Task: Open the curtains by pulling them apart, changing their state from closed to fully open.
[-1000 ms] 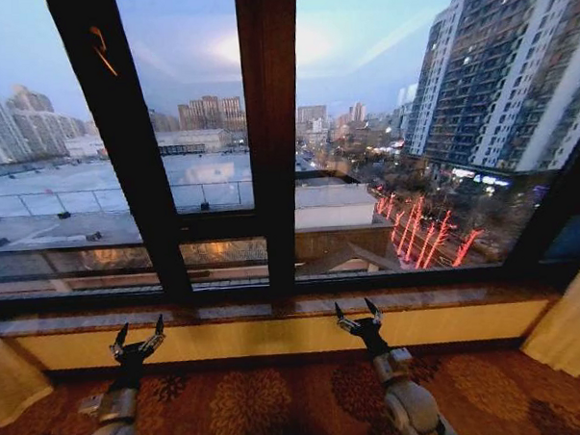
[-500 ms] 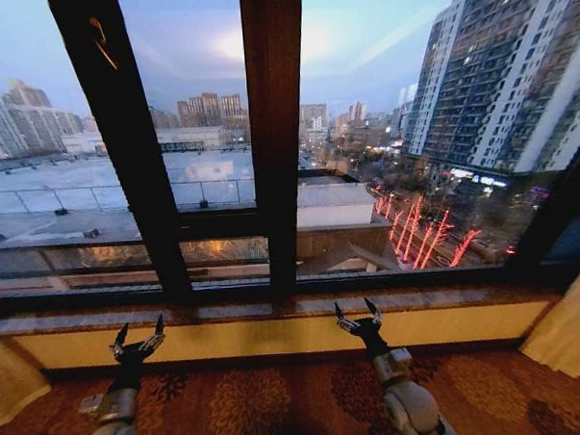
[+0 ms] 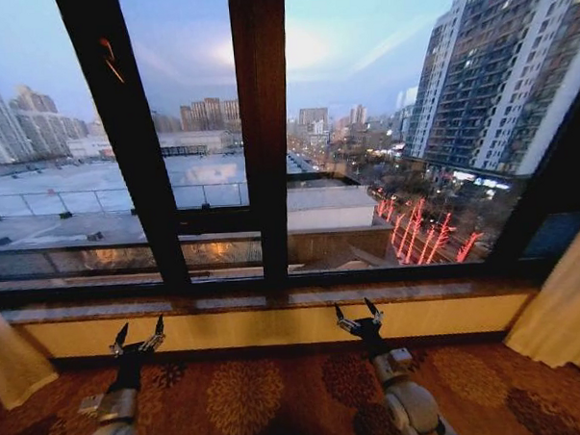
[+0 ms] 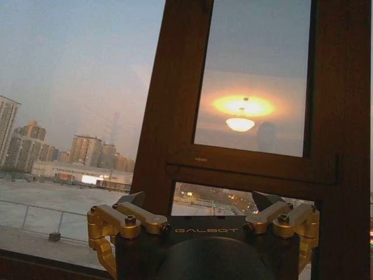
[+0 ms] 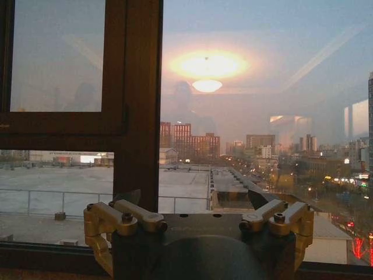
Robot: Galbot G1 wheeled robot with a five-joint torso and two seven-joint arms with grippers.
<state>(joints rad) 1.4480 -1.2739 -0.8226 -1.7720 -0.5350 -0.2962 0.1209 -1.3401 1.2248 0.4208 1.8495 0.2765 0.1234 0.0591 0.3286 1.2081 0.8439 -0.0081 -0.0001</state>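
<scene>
I see the whole head view has slid a little since a second ago: the middle window post (image 3: 261, 132) sits further left and more cream cloth shows at both edges. That is my camera turning, not the things moving. Both arms sit where they were, low over the patterned carpet (image 3: 250, 397), just short of the sill (image 3: 274, 300).

The curtains are drawn right back. 1 panel bunches at the far left edge (image 3: 12, 364) and the other hangs at the far right (image 3: 564, 311); the glass between them is bare from post to post. I judge the task as good as done, since no cloth covers the panes. Whether the cloth at either edge is the sheer or the thicker drape, I cannot tell from here.

My left gripper (image 3: 138, 332) stands with its fingers spread wide and nothing in them; its wrist view shows the 2 gold fingers (image 4: 125, 219) parted in front of the frame. My right gripper (image 3: 358, 315) is the same, splayed and empty, fingers (image 5: 274, 219) apart against the glass.

For room: the 2 arms are well apart, the carpet between them is free, and each panel is well out to the side of its arm. The sill and the wall beneath it are the near limit ahead.
</scene>
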